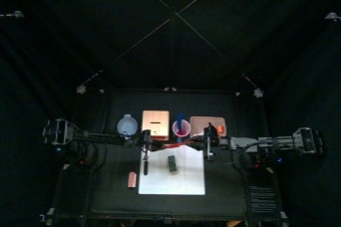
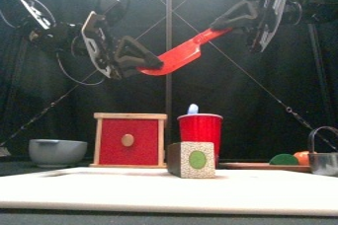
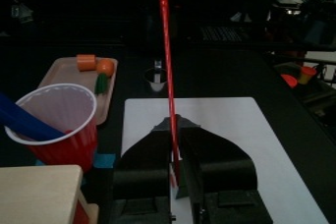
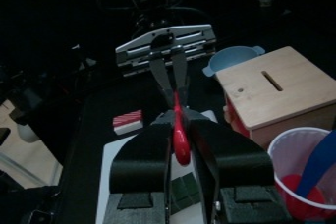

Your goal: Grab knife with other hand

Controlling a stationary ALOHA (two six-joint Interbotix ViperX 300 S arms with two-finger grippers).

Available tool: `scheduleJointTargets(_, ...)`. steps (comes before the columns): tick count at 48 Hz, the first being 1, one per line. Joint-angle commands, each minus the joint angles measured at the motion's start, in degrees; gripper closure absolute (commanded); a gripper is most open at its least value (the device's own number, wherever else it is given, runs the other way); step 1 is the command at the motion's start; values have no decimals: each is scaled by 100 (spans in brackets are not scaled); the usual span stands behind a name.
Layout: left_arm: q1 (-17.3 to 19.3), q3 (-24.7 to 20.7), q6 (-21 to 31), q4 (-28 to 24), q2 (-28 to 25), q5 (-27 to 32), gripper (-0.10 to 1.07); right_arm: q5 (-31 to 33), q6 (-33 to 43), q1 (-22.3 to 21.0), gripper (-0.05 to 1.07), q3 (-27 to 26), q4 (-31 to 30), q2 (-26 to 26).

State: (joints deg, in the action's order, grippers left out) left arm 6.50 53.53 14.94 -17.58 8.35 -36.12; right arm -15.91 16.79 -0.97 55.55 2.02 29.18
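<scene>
Both grippers' fingers were closed on the red knife (image 2: 185,51), which hung in the air between the arms, above the table. The left gripper (image 3: 174,164) pinched the blade end, its fingers (image 3: 144,169) pressed to either side of the thin red edge. The right gripper (image 4: 179,140) clamped the handle end, its fingers (image 4: 217,154) flanking the red grip. In the front view the knife sloped from about 8 o'clock at the left gripper (image 2: 129,66) up to 2 o'clock at the right gripper (image 2: 242,17).

Nearest the front edge lay a white cutting board (image 2: 172,189). On it stood a small speckled block (image 2: 193,159) with a green oval on its face. Just behind it, toward 12 o'clock, stood a red cup (image 2: 200,128) holding something blue. At 10 o'clock from the block stood a wooden box (image 2: 129,140) with a red front and a slot. Farther toward 9 o'clock sat a grey bowl (image 2: 57,151). At 3 o'clock a tray (image 3: 59,71) carried orange and green pieces. Black curtains (image 2: 40,111) closed the scene behind.
</scene>
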Motion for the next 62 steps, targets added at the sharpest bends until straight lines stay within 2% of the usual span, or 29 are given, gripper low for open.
scheduleJointTargets(1, 9, -105, -9, 9, 246, -35, 55, 396, 0, 88, 49, -123, 229, -132)
scheduleJointTargets(14, -9, -88, -26, 0, 360, -53, 55, 2101, -26, 44, 49, -580, 536, -545)
scheduleJointTargets(17, -9, -70, -26, 0, 352, -88, 55, 2294, -26, 35, 49, -668, 536, -633)
scheduleJointTargets(38, -62, -70, -26, -26, 378, -123, 55, 2373, -35, -62, 47, -791, 527, -844)
scheduleJointTargets(53, -70, -53, -26, -35, 378, -114, 55, 2355, -26, -141, 27, -809, 510, -853)
scheduleJointTargets(62, -114, 53, -18, -18, 378, -123, 56, 2399, -26, -193, 28, -835, 501, -773)
